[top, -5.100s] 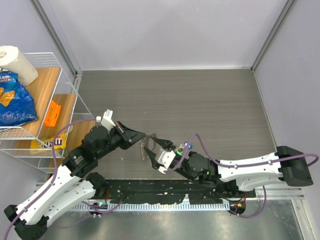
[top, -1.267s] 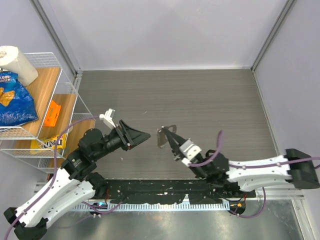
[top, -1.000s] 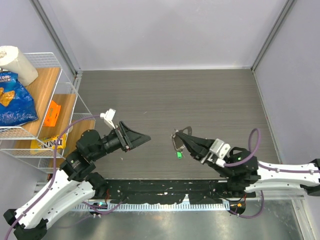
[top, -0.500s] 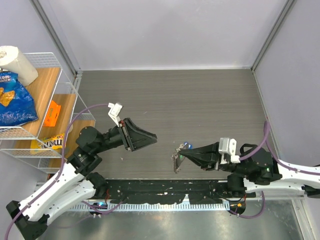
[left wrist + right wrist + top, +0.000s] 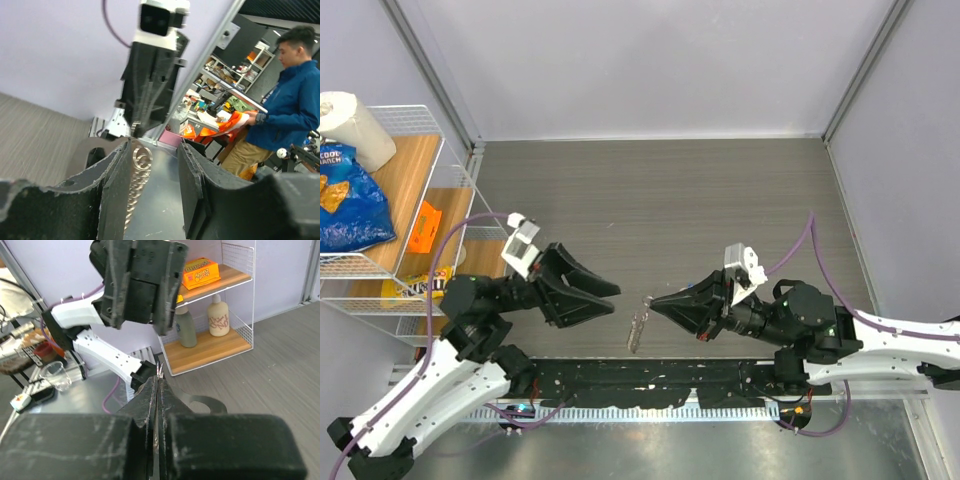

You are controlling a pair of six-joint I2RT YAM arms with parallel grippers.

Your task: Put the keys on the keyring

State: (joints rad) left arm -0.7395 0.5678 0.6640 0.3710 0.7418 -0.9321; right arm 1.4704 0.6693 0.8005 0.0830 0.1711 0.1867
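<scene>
Keyring [image 5: 638, 330] dangling over desk [image 5: 720, 200].
Right end effector [image 5: 656, 302] clamped tight on its top; left end effector [image 5: 613, 300] just beside, half open, holding nothing.

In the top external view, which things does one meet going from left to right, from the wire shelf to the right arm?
First the blue snack bag → small orange packet → left black claw → dangling grey keyring strap → right black claw.

Keyring [image 5: 638, 327]: thin strip dangling at right gripper [image 5: 654, 302] tip in top view; ring, chain and strap too small to separate. Keys: cannot be made out in any view. Right wrist view: a broad grey loop of it clears the pinched fingers [image 5: 142, 402]. Wire shelf [image 5: 410, 165] cut by left edge.
</scene>
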